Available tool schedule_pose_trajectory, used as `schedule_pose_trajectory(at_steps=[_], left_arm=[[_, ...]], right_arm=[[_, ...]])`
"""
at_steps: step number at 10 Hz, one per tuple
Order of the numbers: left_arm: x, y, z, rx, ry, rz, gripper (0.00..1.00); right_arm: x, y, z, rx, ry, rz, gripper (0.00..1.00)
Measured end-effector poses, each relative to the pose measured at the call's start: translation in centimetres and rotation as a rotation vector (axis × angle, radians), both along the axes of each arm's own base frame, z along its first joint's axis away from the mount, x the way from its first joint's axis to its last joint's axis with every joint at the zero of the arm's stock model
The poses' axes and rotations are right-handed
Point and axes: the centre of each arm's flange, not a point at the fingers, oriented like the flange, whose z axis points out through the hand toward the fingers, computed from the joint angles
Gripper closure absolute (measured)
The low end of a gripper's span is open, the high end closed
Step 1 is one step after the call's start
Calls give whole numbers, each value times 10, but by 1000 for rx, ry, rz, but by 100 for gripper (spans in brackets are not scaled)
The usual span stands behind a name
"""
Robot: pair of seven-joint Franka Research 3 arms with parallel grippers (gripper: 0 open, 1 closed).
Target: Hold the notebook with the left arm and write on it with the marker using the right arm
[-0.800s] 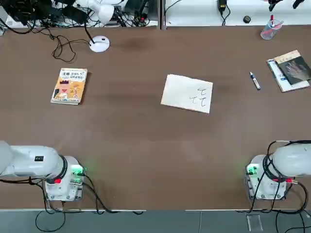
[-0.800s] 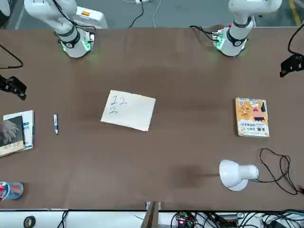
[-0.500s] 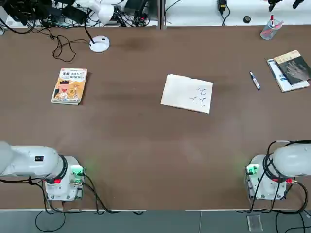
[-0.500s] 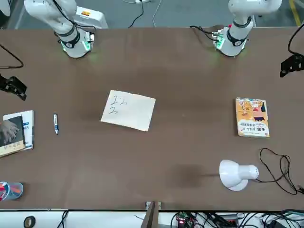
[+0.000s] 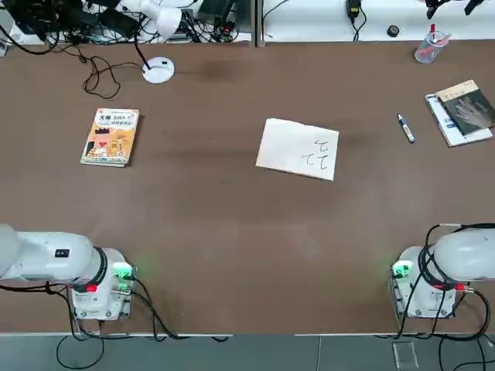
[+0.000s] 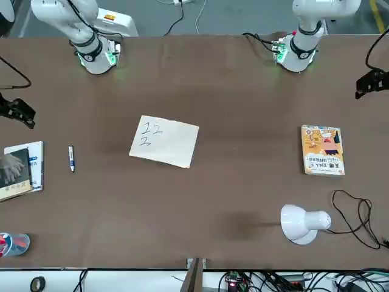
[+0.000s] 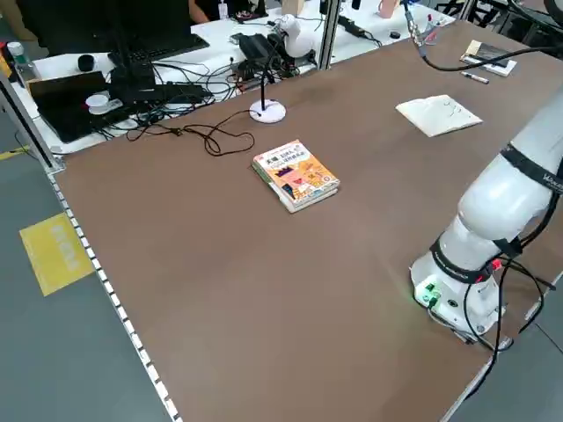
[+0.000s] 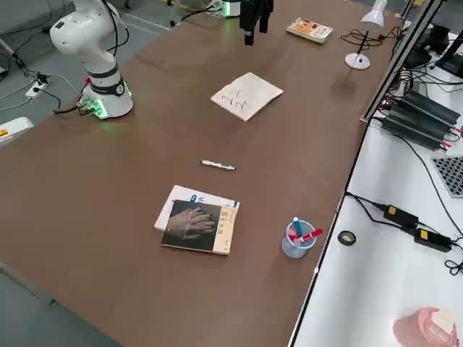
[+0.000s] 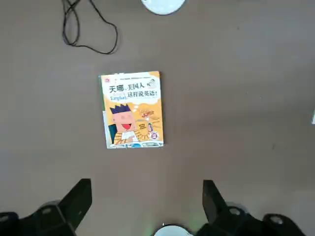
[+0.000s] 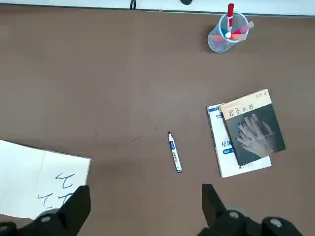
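Observation:
The cream notebook (image 5: 298,149) lies flat in the middle of the table, with a few black strokes on its right half. Off to its right, on bare tabletop, lies the slim marker (image 5: 406,129), seen in the right wrist view as the marker (image 10: 174,153). My right gripper (image 10: 146,196) hangs open high over that spot, holding nothing, with the notebook (image 10: 39,186) at the picture's edge. My left gripper (image 9: 146,194) hovers open and empty high above the orange book (image 9: 131,109), far from the notebook. The front view shows both grippers only at its side edges.
A dark-covered book (image 5: 464,110) showing a hand lies right of the marker, and a clear pen cup (image 5: 428,46) stands behind it. A white desk lamp (image 5: 158,69) with a looping cable sits at the back left. Both arm bases (image 5: 100,286) stand at the near edge.
In the front view the left gripper has drifted very slightly toward the table's middle. The notebook, marker and books have not moved.

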Motion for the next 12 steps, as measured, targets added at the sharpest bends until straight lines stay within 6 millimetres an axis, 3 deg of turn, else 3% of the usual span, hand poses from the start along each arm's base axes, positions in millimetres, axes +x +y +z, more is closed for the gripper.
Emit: schedule_pose_trajectory(at_steps=[3, 7, 12], left_arm=[[0, -46, -11, 1, 20, -82, 0], [-10, -122, -23, -18, 39, -138, 0], [-42, -245, -42, -25, 7, -78, 0]], right_arm=[[0, 1, 0, 1, 1, 1, 0], [0, 3, -1, 9, 5, 4, 0], [-2, 9, -3, 16, 20, 11, 0]])
